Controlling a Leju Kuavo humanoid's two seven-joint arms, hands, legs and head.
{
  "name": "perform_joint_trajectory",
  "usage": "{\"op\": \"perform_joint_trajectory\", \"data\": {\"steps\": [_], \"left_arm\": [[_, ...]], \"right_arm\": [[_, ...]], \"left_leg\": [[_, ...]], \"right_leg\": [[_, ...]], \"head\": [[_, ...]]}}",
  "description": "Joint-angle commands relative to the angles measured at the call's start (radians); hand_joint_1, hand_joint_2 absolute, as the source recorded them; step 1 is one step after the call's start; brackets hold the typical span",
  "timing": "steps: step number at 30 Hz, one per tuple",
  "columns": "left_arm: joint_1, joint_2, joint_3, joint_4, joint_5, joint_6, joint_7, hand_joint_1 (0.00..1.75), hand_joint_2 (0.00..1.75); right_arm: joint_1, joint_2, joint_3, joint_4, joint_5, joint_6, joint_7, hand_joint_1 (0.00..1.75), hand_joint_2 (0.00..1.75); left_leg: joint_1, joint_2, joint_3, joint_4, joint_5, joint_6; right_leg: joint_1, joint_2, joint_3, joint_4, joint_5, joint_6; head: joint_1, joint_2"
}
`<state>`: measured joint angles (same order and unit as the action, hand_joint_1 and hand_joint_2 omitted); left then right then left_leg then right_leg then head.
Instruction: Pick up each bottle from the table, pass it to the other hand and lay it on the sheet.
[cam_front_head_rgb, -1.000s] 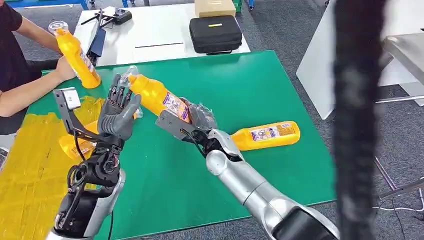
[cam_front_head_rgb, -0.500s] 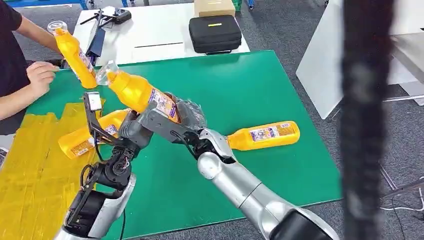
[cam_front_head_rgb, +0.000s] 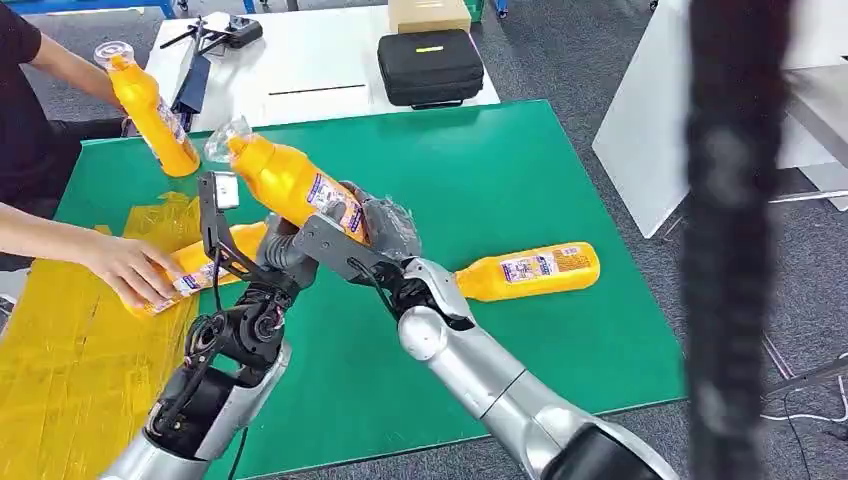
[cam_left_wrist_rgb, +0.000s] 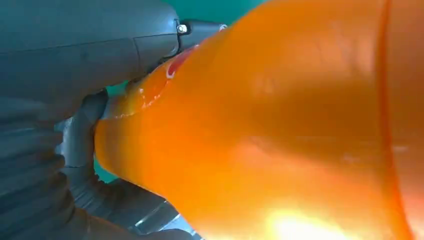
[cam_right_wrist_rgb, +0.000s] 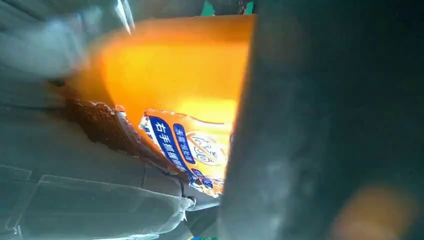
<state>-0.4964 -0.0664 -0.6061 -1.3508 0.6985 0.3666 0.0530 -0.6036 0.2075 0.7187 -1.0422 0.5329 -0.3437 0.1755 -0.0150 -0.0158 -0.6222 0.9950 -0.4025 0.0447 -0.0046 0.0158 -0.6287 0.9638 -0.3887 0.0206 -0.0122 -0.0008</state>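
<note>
My right hand (cam_front_head_rgb: 385, 228) holds an orange bottle (cam_front_head_rgb: 290, 182) tilted above the green table (cam_front_head_rgb: 480, 170), its clear cap towards the far left. My left hand (cam_front_head_rgb: 284, 250) is under the bottle's body; in the left wrist view its thumb (cam_left_wrist_rgb: 150, 45) and fingers (cam_left_wrist_rgb: 115, 197) wrap around the bottle (cam_left_wrist_rgb: 280, 130). The right wrist view shows the bottle's label (cam_right_wrist_rgb: 185, 145) against my right hand. A second bottle (cam_front_head_rgb: 530, 270) lies on the green table to the right. A third bottle (cam_front_head_rgb: 195, 268) lies at the yellow sheet's (cam_front_head_rgb: 60, 350) edge. A fourth (cam_front_head_rgb: 155, 105) stands upright at the far left.
A person's hand (cam_front_head_rgb: 130, 268) rests on the bottle at the sheet's edge. Behind the green table a white table (cam_front_head_rgb: 320, 75) carries a black case (cam_front_head_rgb: 430, 66) and a cardboard box (cam_front_head_rgb: 430, 12). A dark blurred post (cam_front_head_rgb: 735, 240) crosses the right side.
My left hand dropped from raised and spread beside the bottle to under it and closed around it. The person's hand left the upright bottle and reached the bottle on the sheet.
</note>
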Motion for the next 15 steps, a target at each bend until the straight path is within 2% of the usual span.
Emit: {"op": "perform_joint_trajectory", "data": {"steps": [1,3,7,8,13,15], "left_arm": [[-0.056,0.001,-0.089,0.070,-0.066,0.061,-0.044,0.00,1.75],[-0.060,-0.001,-0.090,0.066,-0.101,0.095,-0.074,0.00,1.75],[-0.059,-0.003,-0.079,0.059,-0.118,0.123,-0.094,0.00,1.75],[-0.056,-0.003,-0.077,0.058,-0.115,0.124,-0.095,0.00,1.75],[-0.048,-0.002,-0.068,0.055,-0.101,0.127,-0.111,0.00,1.75],[-0.048,-0.002,-0.069,0.056,-0.100,0.127,-0.112,0.00,1.75]], "right_arm": [[-0.034,-0.011,0.052,0.021,-0.001,0.025,-0.011,1.75,1.75],[-0.032,-0.006,0.084,0.045,-0.004,0.039,-0.011,1.75,1.75],[-0.018,0.012,0.190,0.070,0.026,0.068,-0.021,1.75,1.75],[-0.016,0.018,0.205,0.071,0.031,0.068,-0.020,1.75,1.75],[-0.026,0.014,0.242,0.068,0.032,0.078,-0.020,1.75,1.75],[-0.024,0.012,0.244,0.068,0.033,0.076,-0.020,1.75,1.75]], "left_leg": [[0.001,0.000,0.008,0.002,-0.004,-0.004],[0.000,0.000,0.003,0.000,-0.001,-0.002],[0.002,0.002,0.008,0.001,-0.004,-0.004],[0.001,0.002,0.005,0.000,-0.002,-0.003],[0.002,0.001,0.010,0.002,-0.006,-0.005],[0.001,0.001,0.004,0.000,-0.002,-0.003]], "right_leg": [[0.002,-0.002,0.008,0.001,-0.004,0.000],[0.000,-0.002,0.003,0.000,-0.001,0.000],[0.002,-0.001,0.009,0.001,-0.004,-0.001],[0.001,0.000,0.005,0.000,-0.002,0.000],[0.002,-0.002,0.010,0.001,-0.005,-0.001],[0.001,0.000,0.005,0.000,-0.002,0.000]], "head": [[0.000,0.000],[0.000,0.000],[0.001,0.000],[0.000,0.000],[0.000,0.000],[0.000,0.000]]}}
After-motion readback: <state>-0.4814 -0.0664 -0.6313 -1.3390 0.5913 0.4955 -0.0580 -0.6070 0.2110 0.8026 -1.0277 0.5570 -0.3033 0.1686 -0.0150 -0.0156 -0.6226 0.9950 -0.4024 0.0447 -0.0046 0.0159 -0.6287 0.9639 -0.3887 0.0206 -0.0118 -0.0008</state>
